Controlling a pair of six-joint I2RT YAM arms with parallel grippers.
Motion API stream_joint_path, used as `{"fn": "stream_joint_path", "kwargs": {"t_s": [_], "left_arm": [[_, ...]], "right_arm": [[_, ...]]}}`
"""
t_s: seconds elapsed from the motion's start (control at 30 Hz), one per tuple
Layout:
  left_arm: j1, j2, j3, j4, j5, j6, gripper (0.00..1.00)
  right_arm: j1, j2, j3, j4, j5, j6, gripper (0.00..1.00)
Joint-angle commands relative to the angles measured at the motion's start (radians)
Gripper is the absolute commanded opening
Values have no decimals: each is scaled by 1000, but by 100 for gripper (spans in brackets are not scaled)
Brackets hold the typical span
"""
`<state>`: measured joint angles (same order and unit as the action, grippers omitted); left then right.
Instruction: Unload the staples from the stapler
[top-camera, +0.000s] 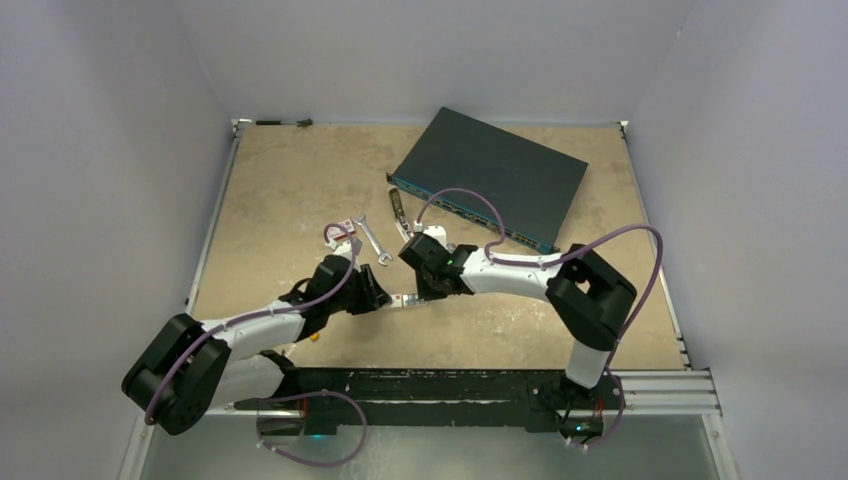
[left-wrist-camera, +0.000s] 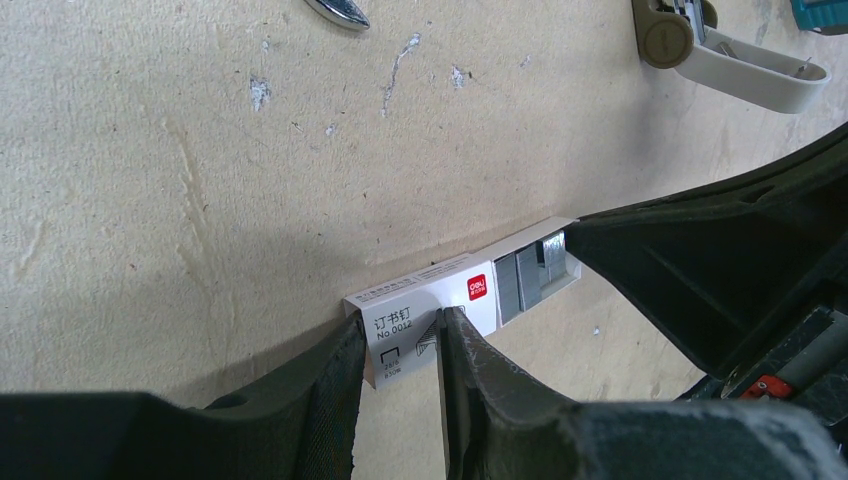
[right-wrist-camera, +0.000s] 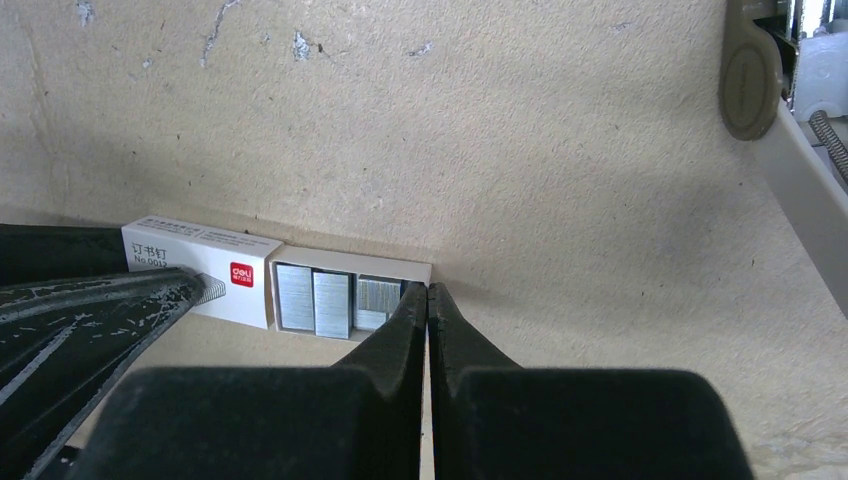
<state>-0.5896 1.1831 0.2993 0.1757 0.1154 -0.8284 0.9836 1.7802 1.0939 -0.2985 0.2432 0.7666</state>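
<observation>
Tan scuffed table, grey walls around it. Both arms reach in and meet at mid-table, front of centre.

Left gripper: narrow gap, pinching the printed sleeve end of a small white box. One finger on each side of the sleeve, both in contact. Box is held at a tilt.

Box tray is slid out of the sleeve toward the right arm. Staples sit in the tray as silvery strips side by side.

Right gripper: fingers pressed together, no visible gap. Tips are at the far end wall of the tray, touching it. Cannot tell if the thin wall is caught between them.

Stapler is on the table beyond the box and well apart from it, not touching either gripper. It is hinged open: pale arm swung out, round pivot and a spring showing in the right wrist view. In the top view it lies just behind the right wrist, between a wrench and a dark network switch. Whether strips are inside its channel cannot be seen.

Tiny red-white box sits just left of the wrench.
</observation>
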Motion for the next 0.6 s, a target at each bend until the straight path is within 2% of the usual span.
{"fn": "stream_joint_path", "kwargs": {"t_s": [0.0,0.57], "left_arm": [[-4,-14,-7,28,-9,-13,31],[-12,-10,-10,41,-6,-20,31]], "right_arm": [[8,19,45,-41,30,14,0],[17,64,139,-62,31,14,0]]}}
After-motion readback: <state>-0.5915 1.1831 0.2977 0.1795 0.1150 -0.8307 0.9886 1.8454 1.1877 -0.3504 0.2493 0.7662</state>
